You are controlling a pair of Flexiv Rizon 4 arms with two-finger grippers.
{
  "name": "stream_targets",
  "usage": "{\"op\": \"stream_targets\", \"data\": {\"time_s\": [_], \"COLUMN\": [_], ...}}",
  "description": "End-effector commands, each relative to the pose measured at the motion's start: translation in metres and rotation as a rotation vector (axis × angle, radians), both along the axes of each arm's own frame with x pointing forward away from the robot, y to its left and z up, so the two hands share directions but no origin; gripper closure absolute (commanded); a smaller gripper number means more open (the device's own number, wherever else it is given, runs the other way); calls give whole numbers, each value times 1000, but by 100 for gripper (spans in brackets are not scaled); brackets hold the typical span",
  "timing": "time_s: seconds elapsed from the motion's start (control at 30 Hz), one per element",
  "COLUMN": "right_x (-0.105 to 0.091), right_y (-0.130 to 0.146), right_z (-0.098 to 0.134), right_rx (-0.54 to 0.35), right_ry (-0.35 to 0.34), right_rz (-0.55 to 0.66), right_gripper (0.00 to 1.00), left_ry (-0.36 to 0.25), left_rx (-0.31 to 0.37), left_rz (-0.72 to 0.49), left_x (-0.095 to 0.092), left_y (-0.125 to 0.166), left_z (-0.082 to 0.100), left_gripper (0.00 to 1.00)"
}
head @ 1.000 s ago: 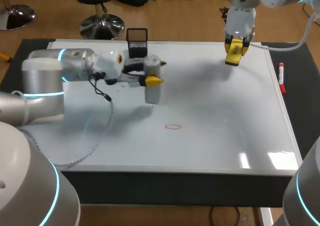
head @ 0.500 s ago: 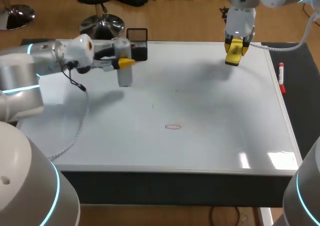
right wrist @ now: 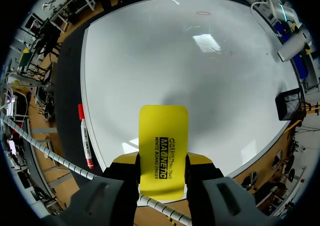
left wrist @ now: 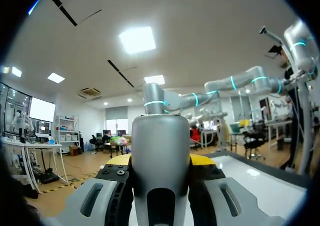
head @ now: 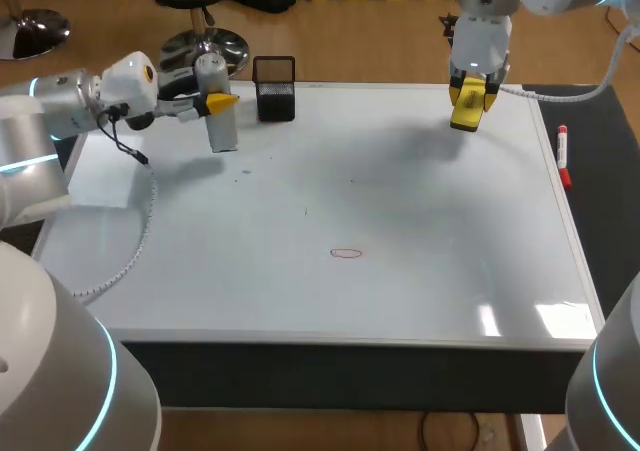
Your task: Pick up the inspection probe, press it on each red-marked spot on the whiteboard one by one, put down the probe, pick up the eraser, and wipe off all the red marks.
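Note:
My left gripper point(head: 214, 104) is shut on the grey cylindrical inspection probe point(head: 221, 121), held upright just above the whiteboard point(head: 420, 201) at its far left, beside the black mesh cup point(head: 274, 88). In the left wrist view the probe point(left wrist: 160, 158) fills the space between the fingers and stands upright over the board. My right gripper point(head: 470, 99) hangs over the board's far right corner, shut on the yellow eraser point(head: 467, 111); the eraser point(right wrist: 162, 148) lies flat between its fingers. One small red oval mark point(head: 346, 254) shows on the board near the front middle.
A red marker pen point(head: 563, 154) lies on the dark mat just off the board's right edge, also seen as the marker point(right wrist: 85, 136) beside the right gripper. The left arm's cable point(head: 140, 221) trails across the board's left side.
The left arm has swung back and to the left with the probe, from the board's middle to the far left beside the mesh cup. The right arm has stayed still.

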State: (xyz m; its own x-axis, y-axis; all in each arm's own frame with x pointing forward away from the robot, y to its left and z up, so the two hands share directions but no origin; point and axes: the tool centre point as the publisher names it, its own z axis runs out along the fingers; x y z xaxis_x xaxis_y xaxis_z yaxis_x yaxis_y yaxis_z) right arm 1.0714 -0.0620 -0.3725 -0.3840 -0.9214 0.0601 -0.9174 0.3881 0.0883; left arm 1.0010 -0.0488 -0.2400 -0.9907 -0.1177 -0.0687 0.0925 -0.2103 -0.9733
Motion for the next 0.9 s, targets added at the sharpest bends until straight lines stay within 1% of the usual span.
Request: {"op": "stream_targets", "data": {"time_s": [0.03, 0.73, 0.77, 0.8, 0.9], "right_x": [0, 0, -2, -4, -19], "right_y": [-1, -1, 4, 9, 25], "right_z": [2, 2, 2, 2, -1], "right_rx": [-4, -4, 2, -10, -18], "right_ry": [0, 0, 1, 8, 21], "right_rz": [2, 2, 26, 48, 102], "right_gripper": [100, 100, 100, 100, 100], "left_ry": [3, 4, 4, 4, 4], "left_rx": [-1, 1, 1, 1, 1], "left_rz": [6, 11, 11, 11, 11], "left_x": [4, 4, 4, 4, 4], "left_y": [3, 5, 5, 5, 5], "left_z": [-1, -1, -1, -1, -1], "left_gripper": [100, 100, 100, 100, 100]}}
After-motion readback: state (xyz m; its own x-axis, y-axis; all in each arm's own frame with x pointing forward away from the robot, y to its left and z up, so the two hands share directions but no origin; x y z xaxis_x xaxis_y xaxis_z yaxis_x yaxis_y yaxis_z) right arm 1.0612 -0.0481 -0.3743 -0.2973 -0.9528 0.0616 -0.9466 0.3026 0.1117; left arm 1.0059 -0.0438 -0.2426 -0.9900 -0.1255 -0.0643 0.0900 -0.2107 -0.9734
